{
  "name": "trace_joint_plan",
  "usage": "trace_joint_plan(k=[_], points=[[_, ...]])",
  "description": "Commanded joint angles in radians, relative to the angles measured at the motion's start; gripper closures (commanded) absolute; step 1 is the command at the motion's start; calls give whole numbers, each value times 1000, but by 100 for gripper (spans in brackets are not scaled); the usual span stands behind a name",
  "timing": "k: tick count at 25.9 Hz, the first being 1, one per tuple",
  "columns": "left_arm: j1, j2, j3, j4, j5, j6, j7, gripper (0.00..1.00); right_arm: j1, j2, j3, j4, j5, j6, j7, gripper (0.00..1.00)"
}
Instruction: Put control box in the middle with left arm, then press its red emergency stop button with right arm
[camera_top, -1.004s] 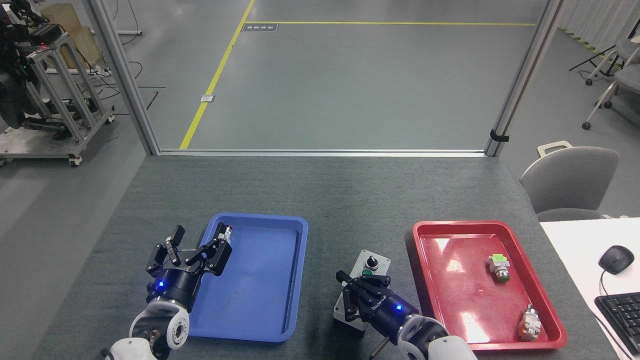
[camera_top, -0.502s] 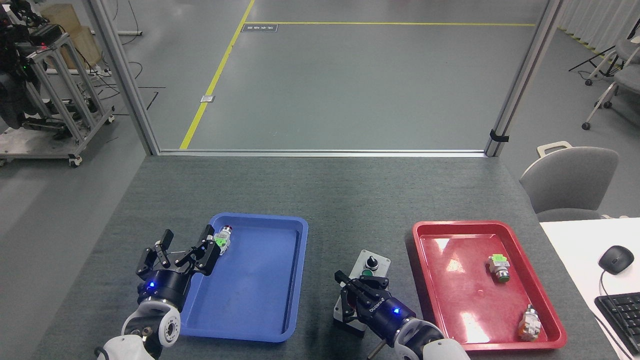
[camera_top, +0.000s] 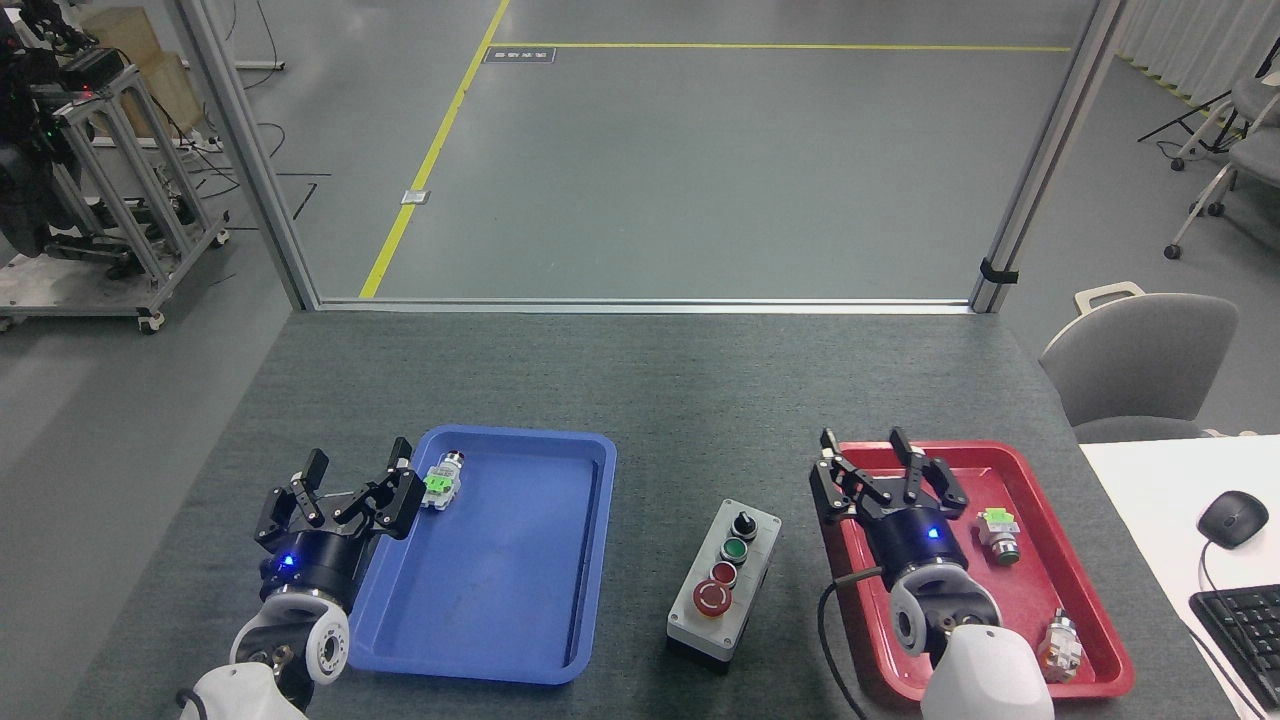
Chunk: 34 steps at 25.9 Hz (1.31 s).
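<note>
Where grey floor (camera_top: 720, 170) shows, felted table (camera_top: 640, 380)

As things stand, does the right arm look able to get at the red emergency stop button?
Probably yes. The red emergency stop button faces up uncovered on the control box, and the right gripper hovers open over the red tray beside it, nothing between.

A blue tray (camera_top: 520, 640) lay on the grey table (camera_top: 640, 380), with a small white-and-green part (camera_top: 440, 482) resting in its far left corner. A red tray (camera_top: 1010, 455) sat well apart to the right, holding a green-topped button part (camera_top: 998, 533) near its middle and what looked like an orange-tinted part (camera_top: 1060, 645) by its near right corner. Beyond the table's right edge stood a grey chair (camera_top: 1140, 360), a mouse (camera_top: 1232, 518) and a keyboard (camera_top: 1245, 625).
</note>
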Motion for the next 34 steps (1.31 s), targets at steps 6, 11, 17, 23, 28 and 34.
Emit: trace_joint_plan(k=[6,11,17,23,28,34], points=[[-29,-8,0,-6,-5,1,3,1,62,-8,-89,-62,-1,79,-5,0],[-26,-2,-3,-57,-7,3,-12,1,60,2,-88,-62,1,120,-2,0],[-15,-9,-9,-38,-5,3,-12,1,60,11,-69,-78,-1,132,-2,0],[-31,-5,0,-43,-3,3,-12,1,154,21,-42,-205,-1,129,-2,0],[-34,-2,0,-46,-3,3,-14,1,240,19,-40,-286,-1,129,-2,0],[-31,0,2,-43,1,3,-14,1,229,19,-40,-286,-1,132,0,0]])
